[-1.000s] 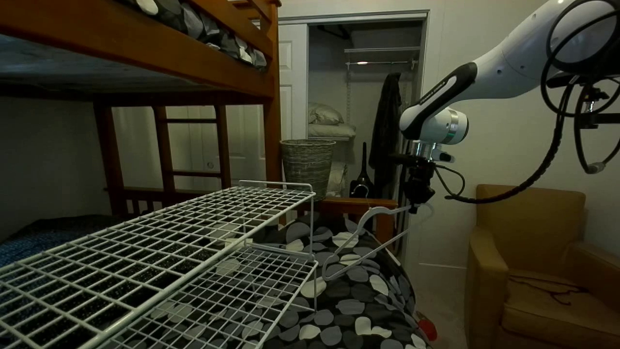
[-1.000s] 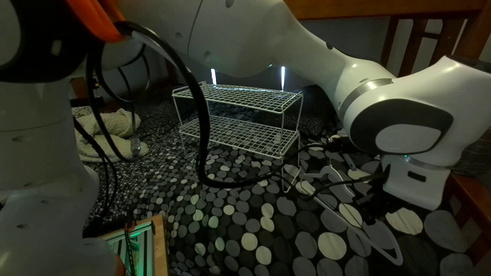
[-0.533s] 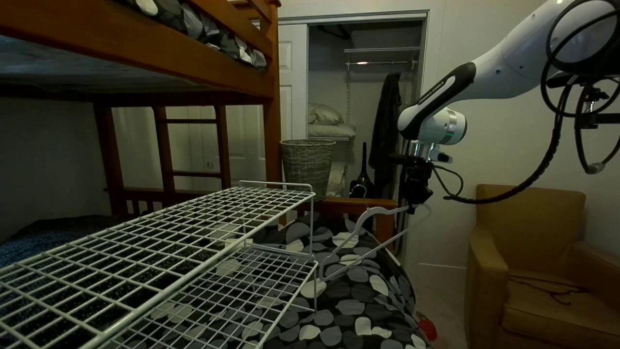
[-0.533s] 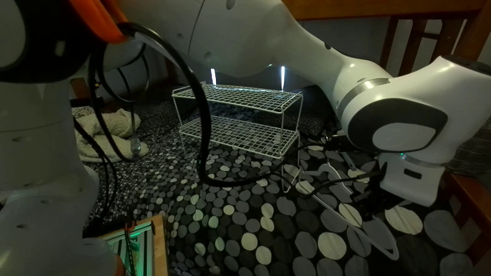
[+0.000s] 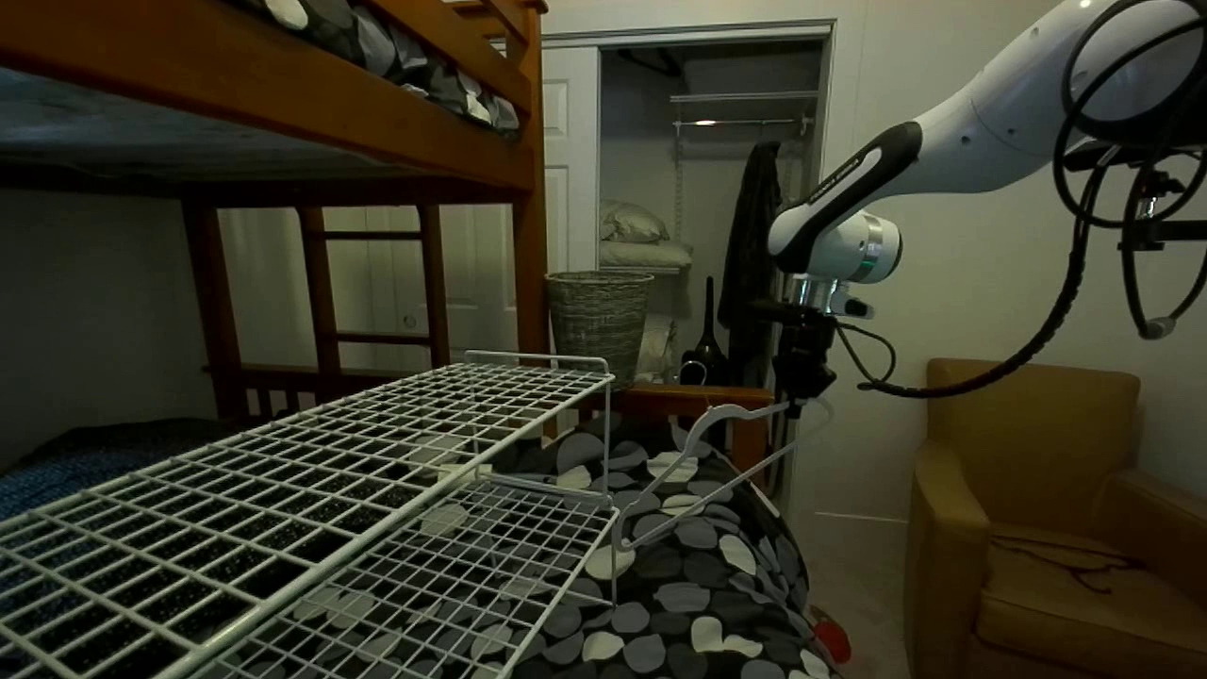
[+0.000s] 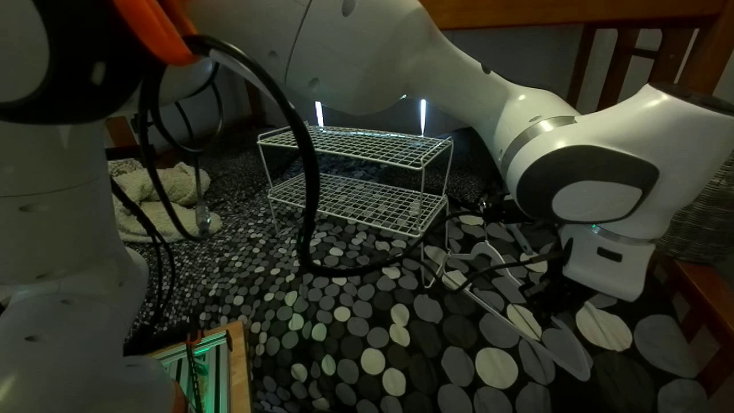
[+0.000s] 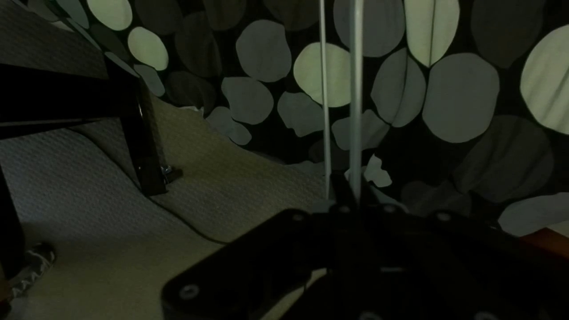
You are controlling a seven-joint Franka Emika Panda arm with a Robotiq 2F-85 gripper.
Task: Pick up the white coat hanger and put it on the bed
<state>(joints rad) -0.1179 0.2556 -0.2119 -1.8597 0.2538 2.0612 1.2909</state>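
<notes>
Nearest, the gripper (image 7: 354, 193) was pinched tight on one sloping arm of the white coat hanger (image 7: 357, 98), which hung tilted above the bed (image 7: 460, 98). It looked light, stiff and perhaps slippery, so likely to swivel; a hold just beneath the hook (image 5: 694, 363) might have steadied it. The wrist view missed that hook; an exterior view showed it, with a closet (image 5: 709, 179) beyond.

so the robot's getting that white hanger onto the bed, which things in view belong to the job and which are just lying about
Part of the job:
white hanger, held in the air
gripper, closed on it
bed, where it should go

Just around:
wire rack, standing on the bed
cream blanket, bunched up
wicker basket
armchair
</notes>
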